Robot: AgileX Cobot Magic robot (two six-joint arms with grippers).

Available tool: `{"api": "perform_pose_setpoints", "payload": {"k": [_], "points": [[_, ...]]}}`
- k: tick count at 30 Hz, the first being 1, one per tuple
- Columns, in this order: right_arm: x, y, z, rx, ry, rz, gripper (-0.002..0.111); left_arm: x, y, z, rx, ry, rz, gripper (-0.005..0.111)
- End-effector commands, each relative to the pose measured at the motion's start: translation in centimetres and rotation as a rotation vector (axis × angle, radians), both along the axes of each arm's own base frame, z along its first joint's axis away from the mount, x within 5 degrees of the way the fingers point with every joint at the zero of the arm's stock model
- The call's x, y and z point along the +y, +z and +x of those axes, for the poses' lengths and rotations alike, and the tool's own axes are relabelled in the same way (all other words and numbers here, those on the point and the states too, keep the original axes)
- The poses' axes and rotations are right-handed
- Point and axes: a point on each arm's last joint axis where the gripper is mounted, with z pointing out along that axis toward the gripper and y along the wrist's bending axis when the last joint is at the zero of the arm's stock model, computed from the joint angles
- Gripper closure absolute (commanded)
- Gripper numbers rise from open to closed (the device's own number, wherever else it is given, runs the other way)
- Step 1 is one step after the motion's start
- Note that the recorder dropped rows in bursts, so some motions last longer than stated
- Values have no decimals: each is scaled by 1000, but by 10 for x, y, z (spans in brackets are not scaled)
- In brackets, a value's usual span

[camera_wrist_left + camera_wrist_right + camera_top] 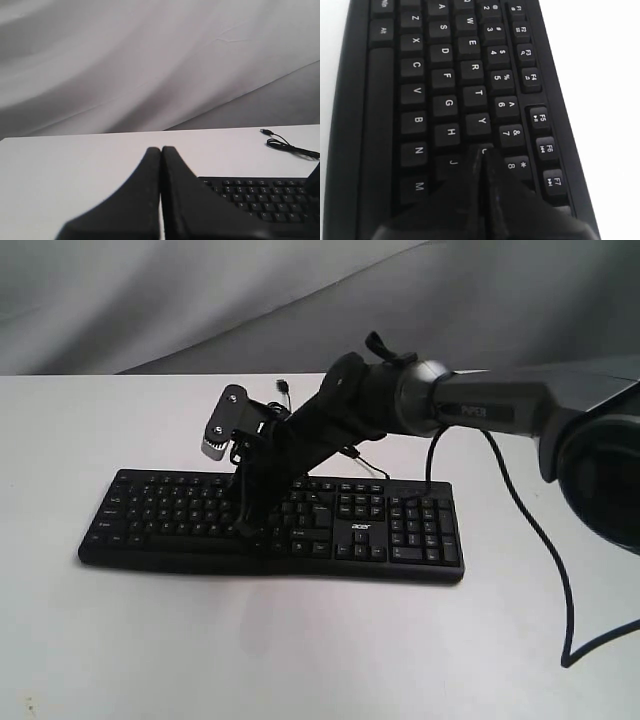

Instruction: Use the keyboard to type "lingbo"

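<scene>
The long black keyboard (400,540) with the white acer logo lies across the white table. My right gripper (246,528) reaches in from the right and points down onto the letter keys left of the keyboard's middle. In the right wrist view the keyboard (447,75) fills most of the frame. There the right gripper (481,151) is shut, its tips at the key between Y, J and 8, which they mostly hide. In the left wrist view my left gripper (161,149) is shut and empty above bare table beside the keyboard's (260,200) end. The left gripper does not show in the exterior view.
The keyboard's thin black cable (287,147) with its plug lies on the table behind the keyboard, also visible as the cable (283,390) past the arm. The right arm's own black cable (540,540) hangs at the right. A grey cloth (200,300) backs the white table (300,650).
</scene>
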Motion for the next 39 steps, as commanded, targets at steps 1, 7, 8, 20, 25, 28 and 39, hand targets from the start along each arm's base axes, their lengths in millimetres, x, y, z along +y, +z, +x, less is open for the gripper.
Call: {"api": "perform_pose_setpoints", "payload": {"k": [1,7,8,20,25,28,39], "points": [[-1,-2,3,-7,-6,-5,108,0,-1,0,-6,-7,-1,106],[-1,-2,4,-15,-13,-4,108,0,-1,0,-6,-7,-1,106],[-1,-2,4,-15,-13,-4,108,0,-1,0,-6,-7,-1,106],[-4,-10,5,-16,-12,-31,108,0,-1,0,-6,-7,-1,106],[-2,8,1,-17,10,-12,108,0,-1,0,-6,-7,-1,106],[3,10,-4,6,25,1,108,0,-1,0,-6,-7,-1,106],[22,6,-23,24,100,-8,108,0,-1,0,-6,-7,-1,106]]}}
